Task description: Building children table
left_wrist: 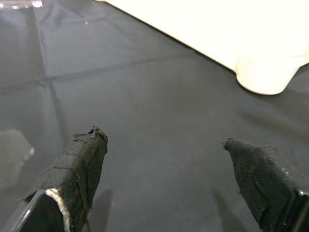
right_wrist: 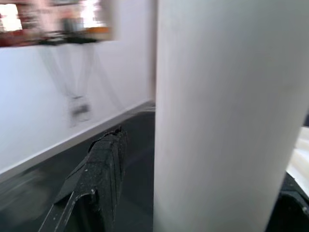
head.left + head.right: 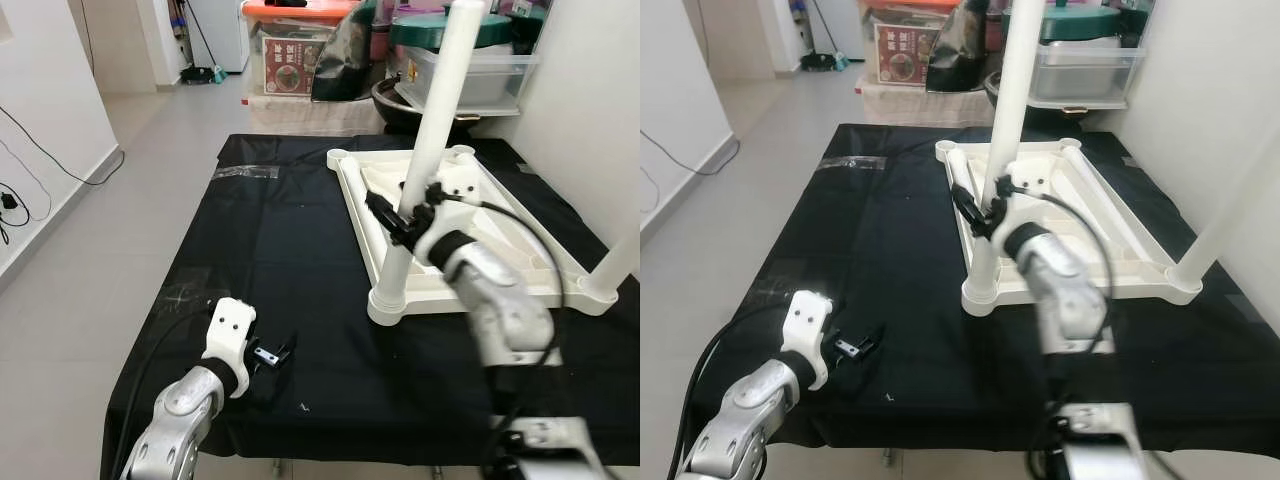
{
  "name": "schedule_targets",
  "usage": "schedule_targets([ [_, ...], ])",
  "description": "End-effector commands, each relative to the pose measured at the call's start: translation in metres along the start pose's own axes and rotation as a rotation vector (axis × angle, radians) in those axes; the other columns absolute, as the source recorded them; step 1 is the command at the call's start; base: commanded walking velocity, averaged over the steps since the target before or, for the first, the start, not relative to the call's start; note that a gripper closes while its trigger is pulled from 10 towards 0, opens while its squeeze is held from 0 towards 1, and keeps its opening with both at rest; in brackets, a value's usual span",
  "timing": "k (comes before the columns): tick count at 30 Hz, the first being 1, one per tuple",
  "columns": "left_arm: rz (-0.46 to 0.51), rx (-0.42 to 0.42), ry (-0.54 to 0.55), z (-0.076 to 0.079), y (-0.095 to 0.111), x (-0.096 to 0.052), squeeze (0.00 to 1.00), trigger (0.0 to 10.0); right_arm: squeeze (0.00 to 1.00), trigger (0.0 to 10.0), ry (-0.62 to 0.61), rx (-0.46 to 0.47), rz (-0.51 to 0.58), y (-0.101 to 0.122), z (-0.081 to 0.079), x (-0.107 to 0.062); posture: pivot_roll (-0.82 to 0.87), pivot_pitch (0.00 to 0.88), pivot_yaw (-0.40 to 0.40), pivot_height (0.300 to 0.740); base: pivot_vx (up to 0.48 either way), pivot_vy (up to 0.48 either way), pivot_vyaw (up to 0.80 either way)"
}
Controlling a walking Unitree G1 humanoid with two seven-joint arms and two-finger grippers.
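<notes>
The upturned white tabletop (image 3: 520, 262) lies on the black-covered table (image 3: 290, 250). Two legs stand in its near corners; the far corners look unfilled. The right end effector (image 3: 405, 222) is open around the near-left leg (image 3: 425, 150). Over the cloth's near-left part, the left end effector (image 3: 272, 356) rests wide, holding nothing.

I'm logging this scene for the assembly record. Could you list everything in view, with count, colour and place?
Upside-down plastic children's tabletop: one, white, on the right half of the black cloth.
Round plastic table legs: two standing upright in the tabletop's corner sockets, white; near-left leg, near-right leg.
Black cloth: one, spread under everything.
Clear plastic wrapper: one, on the cloth's far-left part.
Clear plastic storage boxes: stacked behind the cloth, one with an orange lid.
Black cable: along the white wall on the left.
Left gripper: jaws open, low over the cloth's near-left part.
Right gripper: black fingers either side of the near-left leg.
</notes>
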State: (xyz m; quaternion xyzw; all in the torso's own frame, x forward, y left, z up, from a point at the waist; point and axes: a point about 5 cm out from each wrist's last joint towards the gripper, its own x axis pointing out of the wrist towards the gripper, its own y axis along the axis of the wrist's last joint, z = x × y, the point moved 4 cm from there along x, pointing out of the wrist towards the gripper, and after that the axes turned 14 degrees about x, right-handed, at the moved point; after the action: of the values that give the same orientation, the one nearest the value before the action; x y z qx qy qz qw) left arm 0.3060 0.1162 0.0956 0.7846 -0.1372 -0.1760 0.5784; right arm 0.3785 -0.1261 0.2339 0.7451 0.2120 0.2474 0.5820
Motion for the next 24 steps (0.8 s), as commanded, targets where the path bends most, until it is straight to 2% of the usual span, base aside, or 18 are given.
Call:
schedule_targets([
  [1,0.000,0.000,0.002,0.001,-0.001,0.001,0.00,10.0,0.00,10.0,0.222,-0.004,-0.065,-0.017,-0.033,0.010,0.03,0.000,-0.073,0.740,0.000,0.000,0.00],
  [2,0.006,0.000,0.008,-0.001,0.001,0.002,0.00,10.0,0.00,4.3,0.257,0.004,-0.087,-0.026,-0.039,0.012,0.04,0.000,-0.076,0.740,0.000,0.000,0.00],
  [4,0.006,0.000,0.008,-0.001,0.001,0.002,0.00,10.0,0.00,4.3,0.257,0.004,-0.087,-0.026,-0.039,0.012,0.04,0.000,-0.076,0.740,0.000,0.000,0.00],
  [5,0.010,-0.001,0.013,-0.002,0.003,0.003,0.00,10.0,0.00,0.0,0.264,0.008,-0.101,-0.034,-0.042,0.015,0.04,0.000,-0.076,0.740,0.000,0.000,0.00],
  [6,0.010,-0.001,0.013,-0.002,0.003,0.003,0.00,10.0,0.00,0.0,0.264,0.008,-0.101,-0.034,-0.042,0.015,0.04,0.000,-0.076,0.740,0.000,0.000,0.00],
  [7,0.013,-0.002,0.016,-0.002,0.004,0.003,0.00,10.0,0.00,0.0,0.134,0.005,-0.128,-0.045,-0.030,0.023,0.04,0.000,-0.076,0.740,0.000,0.000,0.00],
  [9,0.013,-0.002,0.016,-0.002,0.004,0.003,0.00,10.0,0.00,0.0,0.134,0.005,-0.128,-0.045,-0.030,0.023,0.04,0.000,-0.076,0.740,0.000,0.000,0.00],
  [10,0.011,-0.002,0.013,-0.002,0.003,0.001,0.00,10.0,0.00,0.0,-0.252,0.031,-0.117,-0.054,0.011,0.023,0.04,0.000,-0.065,0.740,0.000,0.000,0.00],
  [11,0.005,0.002,0.007,-0.002,0.001,0.000,0.00,10.0,0.00,0.0,-0.650,0.064,-0.097,-0.063,0.049,-0.002,0.03,0.000,-0.062,0.740,0.000,0.000,0.00],
  [12,0.000,0.004,0.002,-0.001,0.000,-0.001,0.00,10.0,0.00,0.0,-0.914,0.081,-0.094,-0.070,0.070,-0.026,0.03,0.000,-0.062,0.740,0.000,0.000,0.00],
  [13,0.000,0.004,0.002,-0.001,0.000,-0.001,0.00,10.0,0.00,0.0,-0.914,0.081,-0.094,-0.070,0.070,-0.026,0.03,0.000,-0.062,0.740,0.000,0.000,0.00],
  [14,-0.003,0.006,0.000,-0.002,-0.001,-0.002,0.00,10.0,0.00,0.0,-1.065,0.085,-0.091,-0.076,0.076,-0.049,0.03,0.000,-0.063,0.740,0.000,0.000,0.00],
  [15,-0.003,0.006,0.000,-0.002,-0.001,-0.002,0.00,10.0,0.00,0.0,-1.065,0.085,-0.091,-0.076,0.076,-0.049,0.03,0.000,-0.063,0.740,0.000,0.000,0.00],
  [16,0.001,0.002,0.005,-0.003,0.000,0.000,0.00,10.0,0.00,3.4,-1.123,0.043,-0.092,-0.083,0.061,-0.075,0.02,0.000,-0.056,0.740,0.000,0.000,0.00],
  [19,0.002,0.001,0.007,-0.003,0.001,0.000,0.00,10.0,0.00,3.4,-1.129,0.025,-0.089,-0.083,0.053,-0.082,0.02,0.000,-0.056,0.740,0.000,0.000,0.00],
  [20,0.003,-0.004,0.003,-0.001,0.001,0.000,0.00,10.0,0.00,10.0,-1.098,-0.004,-0.087,-0.082,0.047,-0.084,0.00,0.000,-0.047,0.740,0.000,0.000,0.00],
  [21,0.003,-0.004,0.003,-0.001,0.001,0.000,0.00,10.0,0.00,10.0,-1.098,-0.004,-0.087,-0.082,0.047,-0.084,0.00,0.000,-0.047,0.740,0.000,0.000,0.00],
  [24,0.004,-0.014,-0.015,0.006,0.001,0.001,0.00,10.0,0.00,10.0,-0.959,0.043,-0.041,-0.074,0.037,-0.075,-0.03,0.000,-0.031,0.740,0.000,0.000,0.00],
])
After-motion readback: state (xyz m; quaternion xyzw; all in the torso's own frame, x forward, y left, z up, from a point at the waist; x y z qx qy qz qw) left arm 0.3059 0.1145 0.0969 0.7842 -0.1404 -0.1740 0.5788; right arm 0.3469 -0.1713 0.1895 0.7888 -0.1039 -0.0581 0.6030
